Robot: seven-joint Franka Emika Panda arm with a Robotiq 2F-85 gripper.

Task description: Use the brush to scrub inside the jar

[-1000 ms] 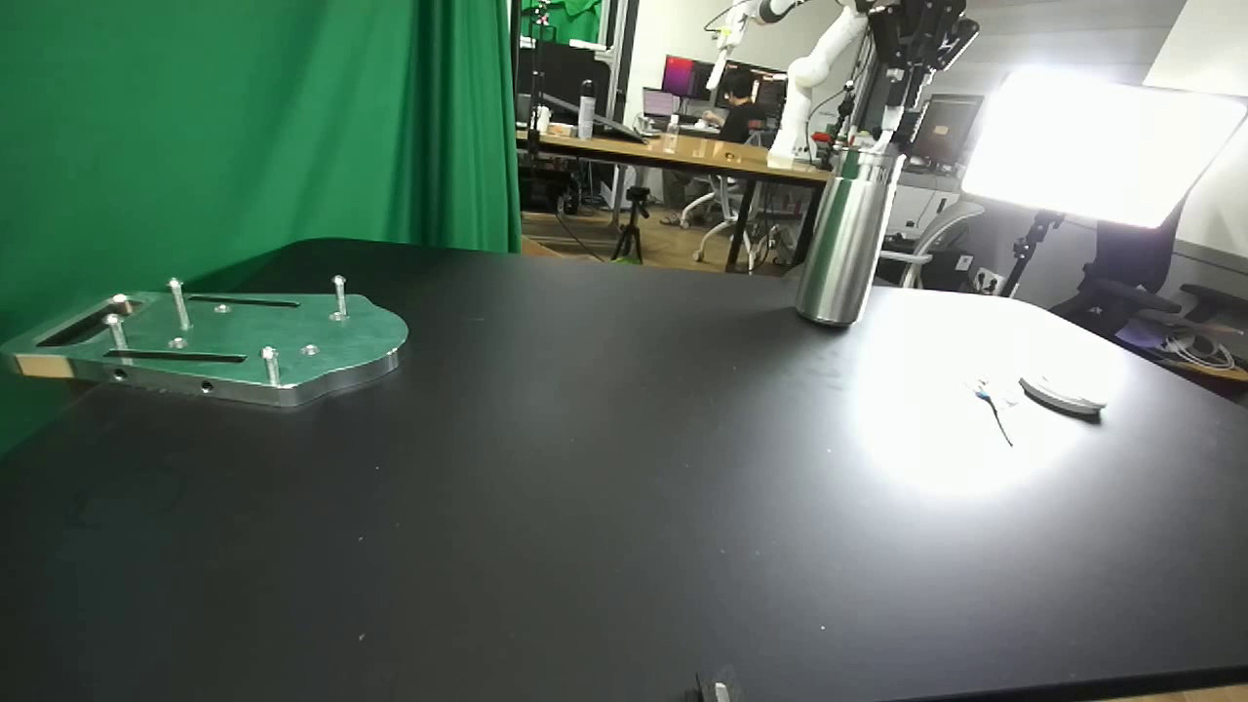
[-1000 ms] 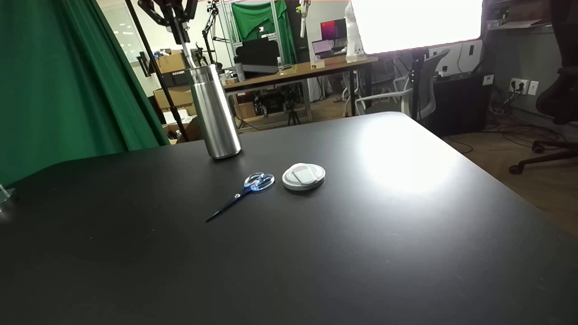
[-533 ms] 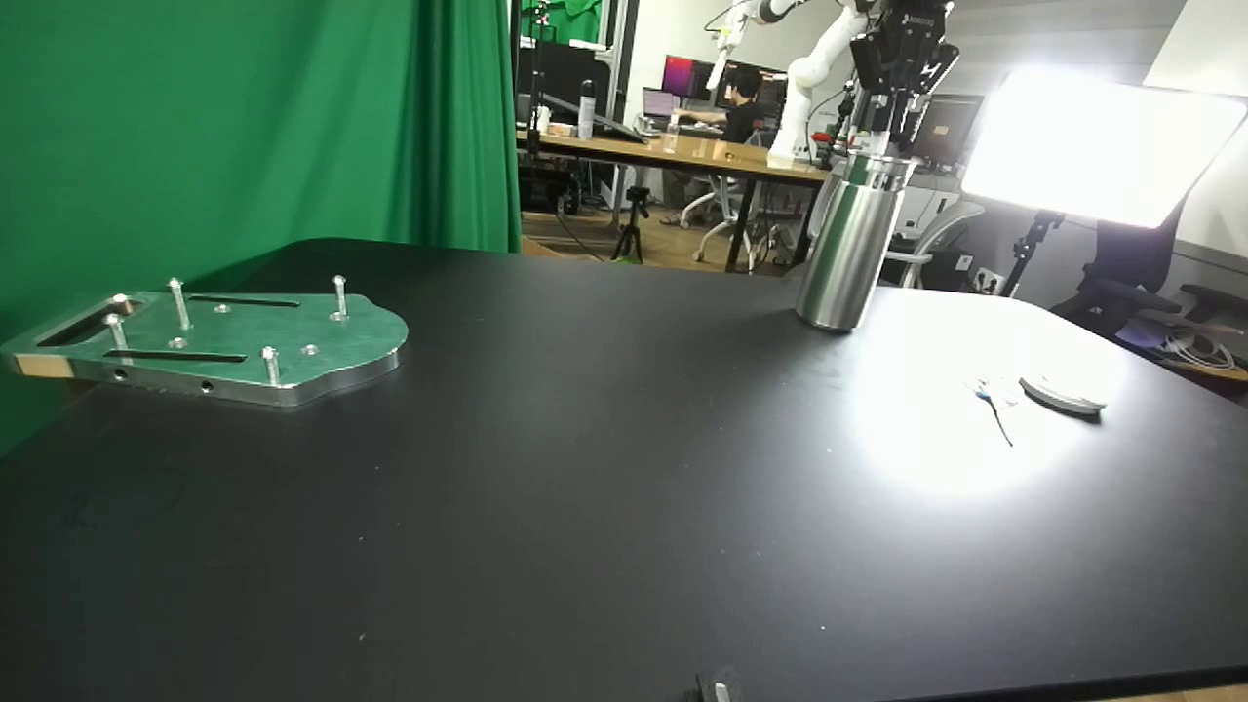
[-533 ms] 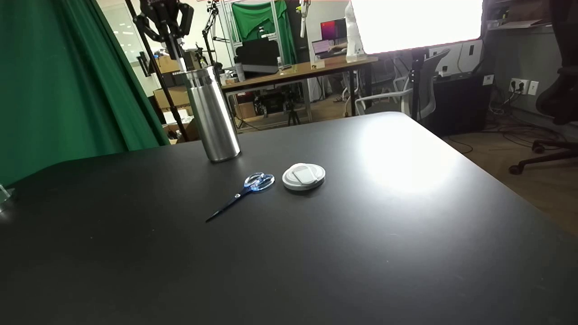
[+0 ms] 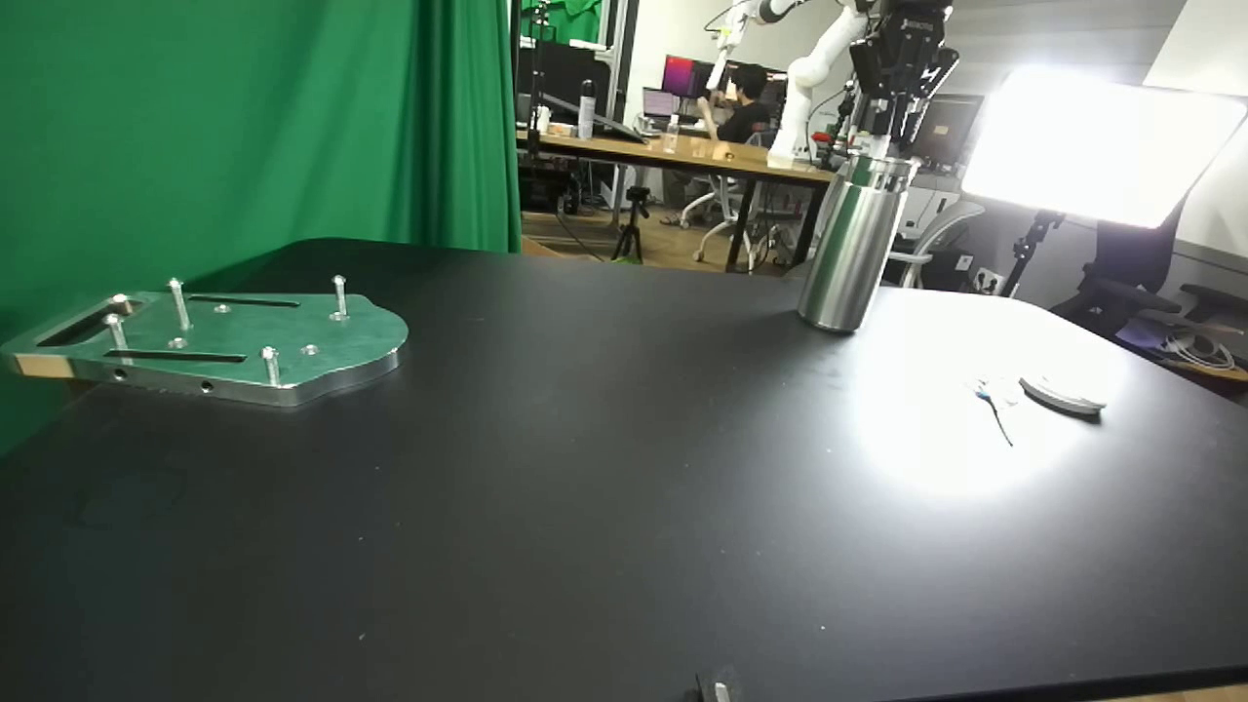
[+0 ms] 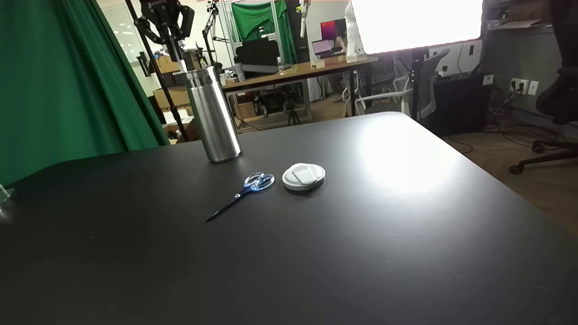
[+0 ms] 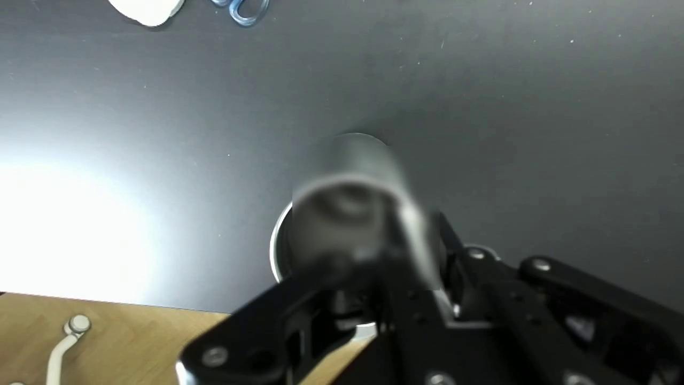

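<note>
Brush (image 6: 182, 66) tight in downward jaws above jar (image 6: 214, 118)

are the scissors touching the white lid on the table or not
Apart. In an exterior view, a narrow strip of the dark table shows plainly between the scissors and the white lid.

In both exterior views the lower part of the brush (image 6: 182, 66) is hidden inside the jar (image 6: 214, 119), and the top edge cuts off the pincer (image 6: 177, 53). In the wrist view the jar's mouth is blurred mid-frame, a pale streak (image 7: 421, 240) there too smeared to name. The top edge, upper left, crops the lid (image 7: 149, 10) and scissors (image 7: 246, 22). In an exterior view the left edge leaves only a scrap of the plate (image 6: 6, 196).
</note>
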